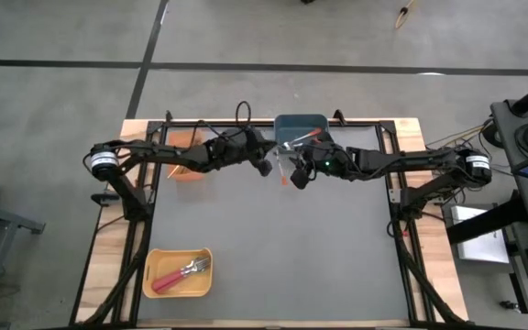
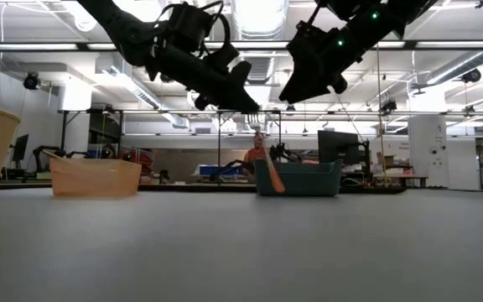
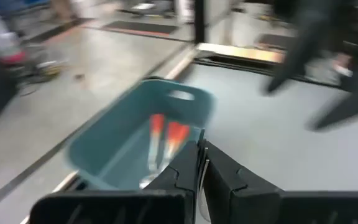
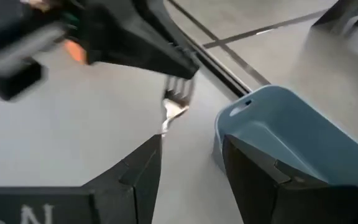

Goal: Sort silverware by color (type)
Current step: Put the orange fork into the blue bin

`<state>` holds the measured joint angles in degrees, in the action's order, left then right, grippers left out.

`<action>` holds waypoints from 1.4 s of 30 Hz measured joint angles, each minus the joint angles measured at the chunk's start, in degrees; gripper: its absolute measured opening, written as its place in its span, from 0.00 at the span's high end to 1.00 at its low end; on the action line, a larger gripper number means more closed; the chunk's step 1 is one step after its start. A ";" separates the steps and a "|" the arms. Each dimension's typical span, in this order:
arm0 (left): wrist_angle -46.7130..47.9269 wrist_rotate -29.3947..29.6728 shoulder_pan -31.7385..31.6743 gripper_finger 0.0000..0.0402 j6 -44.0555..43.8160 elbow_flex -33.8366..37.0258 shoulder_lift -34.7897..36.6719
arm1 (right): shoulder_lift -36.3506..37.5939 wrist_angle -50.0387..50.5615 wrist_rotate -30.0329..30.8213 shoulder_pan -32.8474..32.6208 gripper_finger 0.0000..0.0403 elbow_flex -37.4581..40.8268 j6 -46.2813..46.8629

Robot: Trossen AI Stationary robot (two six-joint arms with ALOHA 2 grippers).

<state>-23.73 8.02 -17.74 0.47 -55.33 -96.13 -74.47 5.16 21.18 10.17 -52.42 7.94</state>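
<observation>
Between the left gripper [image 1: 266, 169]'s fingers, which are pinched fully together, a fork [image 4: 176, 102] is held by its tines end, handle hanging down near the right gripper [image 1: 298, 178], whose fingers stand apart with nothing between them; this looks like a hand-over in mid-air. Both hang just in front of the blue-grey bin [image 1: 300, 127] at the tabletop's far edge, where orange-handled forks [image 3: 165, 138] already lie. Red-handled forks [image 1: 180, 274] sit in the yellow bin [image 1: 150, 273] at the near left corner.

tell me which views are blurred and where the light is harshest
Left wrist view: motion-smeared, with the blue-grey bin and the orange-handled forks soft. Right wrist view: the left gripper blurs. Low view: ceiling lights glare, leaving the arms dark. High view: even light.
</observation>
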 joint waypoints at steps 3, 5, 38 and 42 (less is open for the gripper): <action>-0.04 3.35 -0.24 1.00 -3.96 0.00 0.08 | -0.48 -1.60 0.06 0.00 0.60 0.04 2.45; -0.08 3.38 -0.52 1.00 -5.93 -0.04 0.10 | -1.84 -2.14 0.02 -0.02 0.61 0.09 5.34; 2.18 0.73 -0.79 1.00 -7.41 -0.13 0.08 | -16.35 -16.69 1.27 0.24 0.63 0.15 13.75; 2.54 -0.03 -0.42 1.00 -7.05 -0.13 0.06 | -16.35 -17.07 0.83 0.24 0.64 0.15 11.99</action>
<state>-21.20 7.99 -18.17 -6.58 -55.46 -96.07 -90.83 -11.92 22.00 10.41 -52.27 19.93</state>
